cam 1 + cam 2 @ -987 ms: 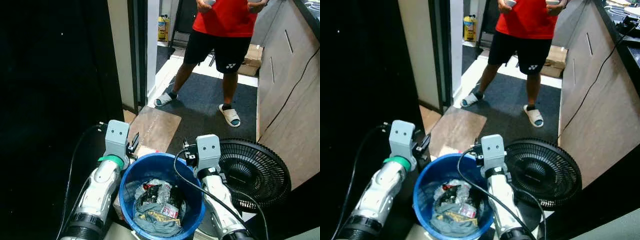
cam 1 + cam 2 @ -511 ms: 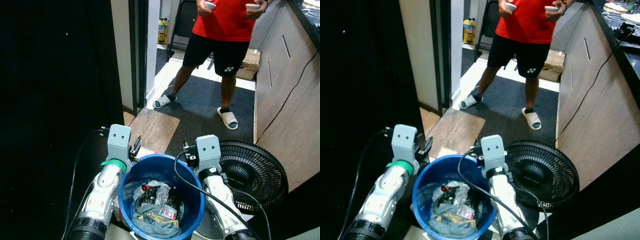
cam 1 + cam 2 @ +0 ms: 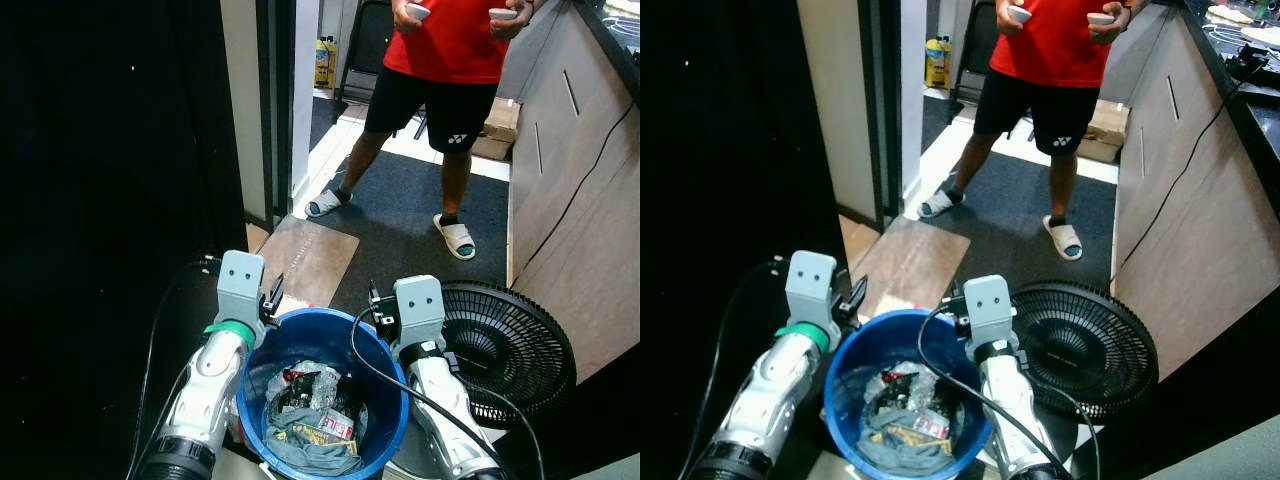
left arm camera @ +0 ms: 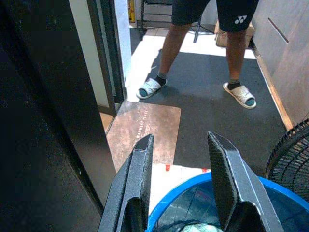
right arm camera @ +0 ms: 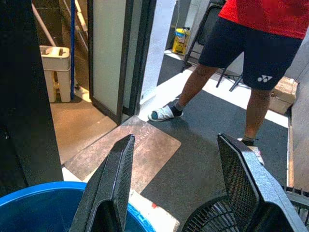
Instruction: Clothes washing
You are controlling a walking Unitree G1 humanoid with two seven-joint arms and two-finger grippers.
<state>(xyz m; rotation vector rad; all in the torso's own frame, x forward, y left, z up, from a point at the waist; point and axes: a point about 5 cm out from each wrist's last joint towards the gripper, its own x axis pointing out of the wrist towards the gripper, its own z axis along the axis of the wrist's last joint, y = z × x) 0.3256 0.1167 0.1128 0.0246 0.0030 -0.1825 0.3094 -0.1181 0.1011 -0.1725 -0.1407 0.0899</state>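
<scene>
A blue bucket stands right in front of me, with a grey garment and other crumpled items in it. My left gripper reaches past the bucket's left side, open, with only the blue rim and the floor showing between its fingers. On the bucket's right side my right gripper is also open with nothing in it. The bucket's edge lies beside its one finger. In the eye views both silver arms flank the bucket, with the left gripper and right gripper at its far rim.
A black floor fan lies close to the bucket's right. A person in a red shirt stands ahead on the dark carpet. A brown mat lies by the doorway. There is a dark wall on the left, wooden cabinets on the right, and a mop bucket behind the door.
The camera has shifted a little, so the whole scene moved in the picture. Both arms stay beside the bucket. The person has kept their hands at about the same height.
</scene>
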